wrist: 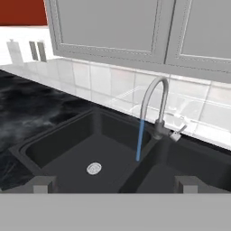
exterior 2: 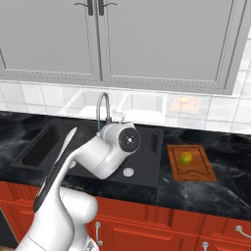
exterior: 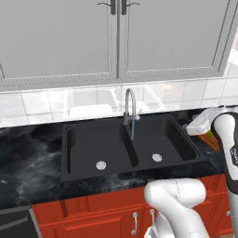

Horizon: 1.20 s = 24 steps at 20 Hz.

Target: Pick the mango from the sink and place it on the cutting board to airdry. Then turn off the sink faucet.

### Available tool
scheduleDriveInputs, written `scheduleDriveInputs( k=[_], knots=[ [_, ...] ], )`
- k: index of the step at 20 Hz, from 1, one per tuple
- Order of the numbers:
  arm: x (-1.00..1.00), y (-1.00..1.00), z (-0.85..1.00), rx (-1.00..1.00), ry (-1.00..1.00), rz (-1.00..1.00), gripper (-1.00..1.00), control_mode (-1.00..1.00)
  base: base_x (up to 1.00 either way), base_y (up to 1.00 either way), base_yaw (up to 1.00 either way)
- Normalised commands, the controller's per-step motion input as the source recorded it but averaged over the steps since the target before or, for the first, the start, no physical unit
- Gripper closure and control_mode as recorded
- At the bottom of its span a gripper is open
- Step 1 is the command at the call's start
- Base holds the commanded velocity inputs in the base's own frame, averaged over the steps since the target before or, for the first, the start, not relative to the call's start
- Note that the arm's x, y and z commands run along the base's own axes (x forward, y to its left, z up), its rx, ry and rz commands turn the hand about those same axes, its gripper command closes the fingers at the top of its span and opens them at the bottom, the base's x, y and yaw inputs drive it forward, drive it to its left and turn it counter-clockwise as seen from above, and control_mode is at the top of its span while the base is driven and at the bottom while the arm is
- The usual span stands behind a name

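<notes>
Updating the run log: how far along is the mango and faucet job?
Done: the mango lies on the cutting board. In hand: nothing; the gripper faces the sink, jaws open. Left: the faucet runs a blue stream; its lever needs turning off.

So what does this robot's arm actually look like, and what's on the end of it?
The arm is made of smooth, rounded white segments with dark bands at the joints and a round dark cap with a small centre mark on one joint. No loose cables show. The gripper ends in two small, blocky dark grey fingertips.
</notes>
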Motion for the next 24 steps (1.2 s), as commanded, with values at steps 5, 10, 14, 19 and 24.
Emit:
scheduleDriveInputs(
  k=[5,10,14,19,24],
  knots=[
    [0.48,0.00,-0.10,0.02,0.00,0.07,-1.00,-1.00,0.00,0.00,0.00],
    [0.51,0.00,-0.02,0.06,0.00,0.13,-1.00,-1.00,0.00,0.00,0.00],
    [0.33,0.00,0.00,0.03,0.00,0.14,-1.00,-1.00,0.00,0.00,0.00],
    [0.23,0.00,-0.08,0.00,0.00,0.12,-1.00,-1.00,0.00,0.00,0.00],
    [0.15,0.02,-0.13,0.00,0.00,0.12,-1.00,-1.00,0.00,0.00,0.00]
  ],
)
